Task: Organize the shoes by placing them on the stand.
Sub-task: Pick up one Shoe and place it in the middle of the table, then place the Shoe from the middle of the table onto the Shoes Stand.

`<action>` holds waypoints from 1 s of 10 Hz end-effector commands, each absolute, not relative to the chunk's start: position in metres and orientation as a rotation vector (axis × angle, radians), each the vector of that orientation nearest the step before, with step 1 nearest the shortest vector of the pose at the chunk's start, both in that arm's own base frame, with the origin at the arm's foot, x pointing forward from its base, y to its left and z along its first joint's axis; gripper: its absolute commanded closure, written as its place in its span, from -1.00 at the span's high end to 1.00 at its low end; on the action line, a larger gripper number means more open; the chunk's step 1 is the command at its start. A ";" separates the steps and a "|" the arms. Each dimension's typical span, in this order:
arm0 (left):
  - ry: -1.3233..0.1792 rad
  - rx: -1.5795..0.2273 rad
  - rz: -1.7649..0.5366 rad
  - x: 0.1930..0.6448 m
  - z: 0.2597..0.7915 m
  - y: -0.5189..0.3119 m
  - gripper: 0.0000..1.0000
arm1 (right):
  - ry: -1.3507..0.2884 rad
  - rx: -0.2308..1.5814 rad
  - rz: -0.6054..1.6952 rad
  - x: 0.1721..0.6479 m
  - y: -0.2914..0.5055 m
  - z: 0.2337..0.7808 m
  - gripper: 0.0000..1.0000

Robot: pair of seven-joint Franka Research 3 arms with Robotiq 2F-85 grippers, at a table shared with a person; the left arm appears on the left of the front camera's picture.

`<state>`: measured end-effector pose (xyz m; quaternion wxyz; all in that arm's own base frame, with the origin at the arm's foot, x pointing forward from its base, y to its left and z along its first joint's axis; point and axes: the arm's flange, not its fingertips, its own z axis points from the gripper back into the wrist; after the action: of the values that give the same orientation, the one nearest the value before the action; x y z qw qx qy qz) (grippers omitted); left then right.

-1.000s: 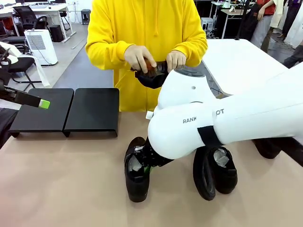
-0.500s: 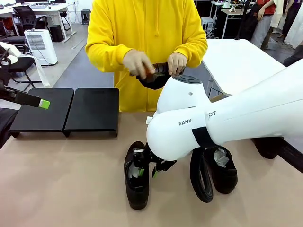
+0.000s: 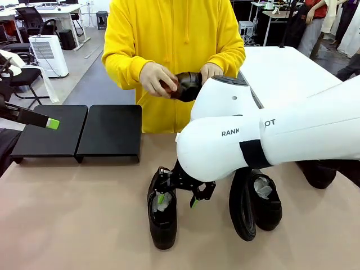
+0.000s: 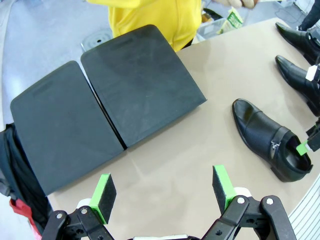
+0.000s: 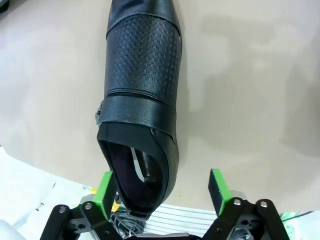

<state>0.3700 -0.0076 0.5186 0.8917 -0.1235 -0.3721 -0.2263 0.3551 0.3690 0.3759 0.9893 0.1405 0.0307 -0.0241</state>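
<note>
A black glossy shoe [image 3: 162, 220] stands upright on the tan table, paper showing in its opening. My right gripper [image 3: 178, 195] hangs open just over its heel. In the right wrist view that shoe [image 5: 140, 95] points away, its heel between the spread fingers of the right gripper [image 5: 161, 192] and near the left pad. Two more shoes [image 3: 254, 203] lie under the right arm, one on its side. The person holds another shoe [image 3: 187, 85] in both hands. The black stand [image 3: 109, 131] sits at the left, bare. My left gripper [image 4: 162, 187] hovers open before the stand [image 4: 100, 105].
Another dark shoe [image 3: 318, 175] lies at the far right, partly behind the right arm. The person in a yellow hoodie [image 3: 174, 34] stands at the far edge. A white table [image 3: 287, 73] adjoins at the right. The left wrist view shows open tabletop between stand and shoe [image 4: 267, 137].
My right gripper has opened and let go of the shoe, which now rests on the table. The person has turned the shoe in their hands. The left arm is still.
</note>
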 end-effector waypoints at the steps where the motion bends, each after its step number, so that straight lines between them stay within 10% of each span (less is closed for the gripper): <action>1: -0.778 -0.272 -0.482 0.370 0.518 -0.004 1.00 | 0.046 0.290 -0.058 0.364 0.369 0.365 1.00; 10: -0.778 -0.272 -0.482 0.370 0.518 -0.004 1.00 | 0.046 0.290 -0.058 0.364 0.369 0.365 1.00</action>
<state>0.3700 -0.0076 0.5185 0.8917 -0.1235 -0.3721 -0.2263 0.3623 0.3668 0.3656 0.9890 0.1410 0.0325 -0.0311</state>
